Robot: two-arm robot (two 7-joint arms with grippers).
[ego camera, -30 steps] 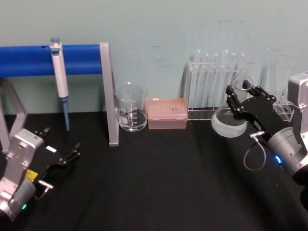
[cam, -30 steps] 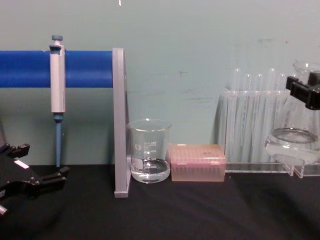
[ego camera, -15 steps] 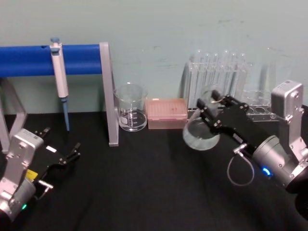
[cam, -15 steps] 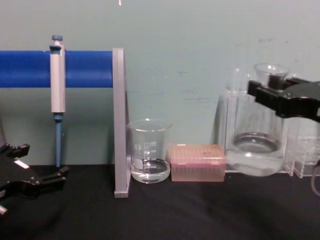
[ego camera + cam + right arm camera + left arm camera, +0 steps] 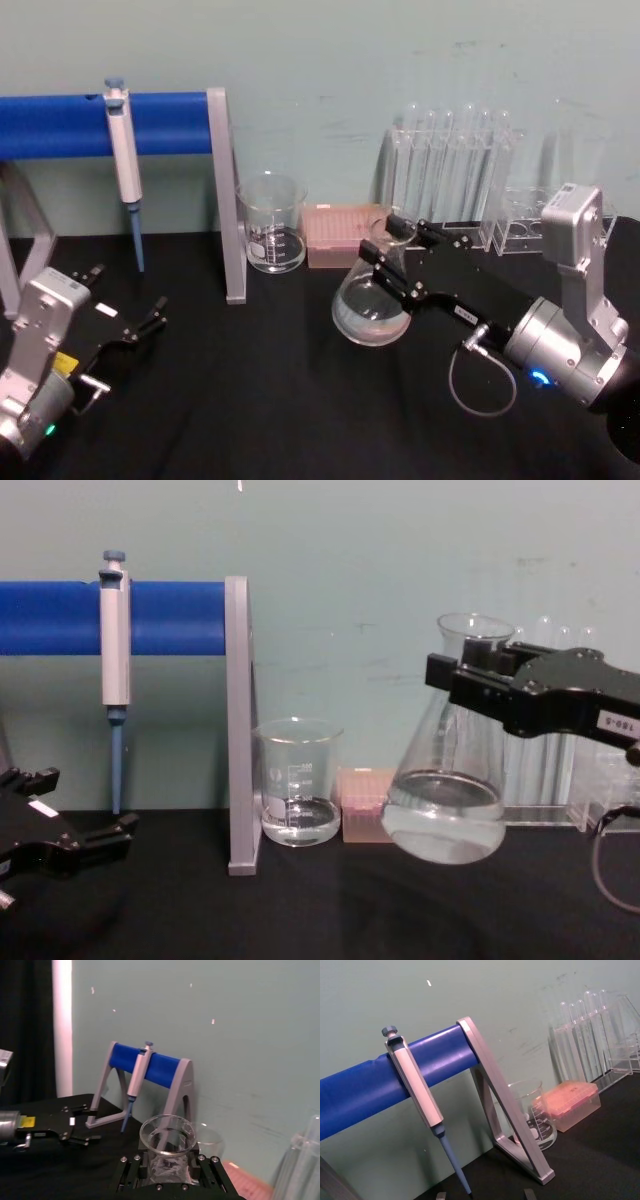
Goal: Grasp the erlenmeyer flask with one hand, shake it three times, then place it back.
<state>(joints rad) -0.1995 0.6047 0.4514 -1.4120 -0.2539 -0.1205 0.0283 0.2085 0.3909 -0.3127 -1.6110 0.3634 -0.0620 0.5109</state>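
The black boxy right gripper [image 5: 392, 255], the one with the white numbered label, is clamped across the narrow neck of the clear glass conical erlenmeyer flask [image 5: 372, 300], just below the flared rim. The flask hangs below the jaws over the middle of the black desk [image 5: 300, 410], in front of the pink plastic tip box [image 5: 345, 232]. Its base appears raised just clear of the surface. Its long axis is near upright and tipped slightly, with the rim leaning toward the right arm. Any shaking or set-down therefore acts through the neck grip alone. Clear liquid fills the lower part of the flask. The cylindrical glass beaker [image 5: 272, 228] near the back edge holds a shallow layer of clear liquid. The black left gripper [image 5: 130, 292] rests at the front left corner, well apart, with its jaws spread wide.
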